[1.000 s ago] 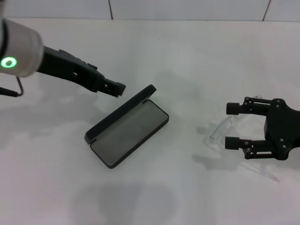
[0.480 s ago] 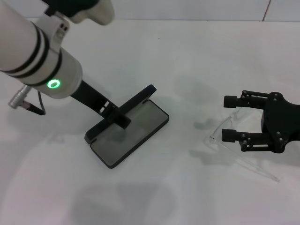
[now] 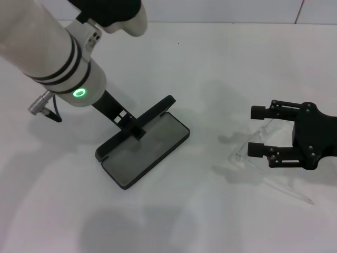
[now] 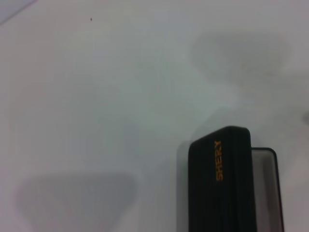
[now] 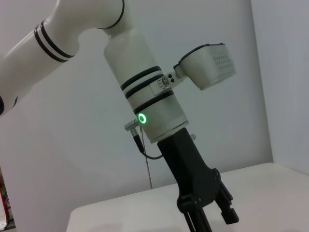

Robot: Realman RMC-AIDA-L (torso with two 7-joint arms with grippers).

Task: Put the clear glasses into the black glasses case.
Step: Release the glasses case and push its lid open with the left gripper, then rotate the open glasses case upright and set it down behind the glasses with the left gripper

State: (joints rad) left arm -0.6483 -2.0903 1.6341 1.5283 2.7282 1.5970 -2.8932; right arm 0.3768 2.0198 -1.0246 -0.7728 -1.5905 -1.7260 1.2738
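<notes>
The black glasses case (image 3: 150, 150) lies open mid-table, grey lining up, its lid (image 3: 155, 112) standing raised along the far side. My left gripper (image 3: 132, 126) reaches down from the upper left and sits right at the lid's top edge; whether it holds the lid is unclear. The left wrist view shows the lid (image 4: 219, 188) with orange lettering. The clear glasses (image 3: 251, 150) lie on the table at the right, one thin arm trailing toward the front. My right gripper (image 3: 257, 130) is open, its two fingers high above the glasses. The right wrist view shows the left gripper (image 5: 207, 212).
The white table (image 3: 221, 63) carries nothing else, with bare surface between case and glasses. The big white left forearm (image 3: 47, 47) hangs over the table's left back part. A white wall runs along the back.
The left arm swung down from behind the case until its gripper reached the raised lid. The right gripper shifted slightly left over the glasses. The case and the glasses stayed put.
</notes>
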